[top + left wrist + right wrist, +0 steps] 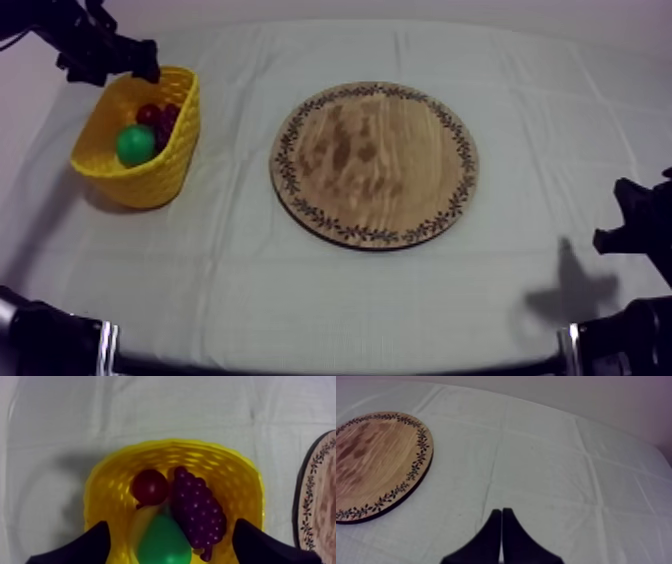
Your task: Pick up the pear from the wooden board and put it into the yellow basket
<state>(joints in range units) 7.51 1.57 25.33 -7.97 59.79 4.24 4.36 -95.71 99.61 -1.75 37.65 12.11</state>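
Pear [135, 145] lies down in the yellow basket [150, 180], green and rounded, near the front wall.

One table [300, 290] under a grey-white cloth carries everything. One round wooden board [375, 165] with a patterned rim sits at the middle of it, its top bare. One basket stands well apart from the board, toward my left side. Inside it the left wrist view counts one bunch of grapes [197, 508], dark purple, lying just beside the pear; the one pear itself; and one small red fruit [149, 487] touching the grapes at their upper end. A pale yellow strip shows beside the pear under the red fruit; it may be a banana [141, 523], but I cannot be sure.

Two arms are at work. My left arm comes in at the upper left of the top view and hangs over the basket's far rim. The left claw [171, 522] points down at a slant into the basket with its fingers [95, 543] spread wide, nothing between them, and the fruit below.

My right arm sits low at the right side over bare cloth. The right claw [501, 512] has its fingers pressed together into a narrow wedge, gripping nothing, with the board off to one side.
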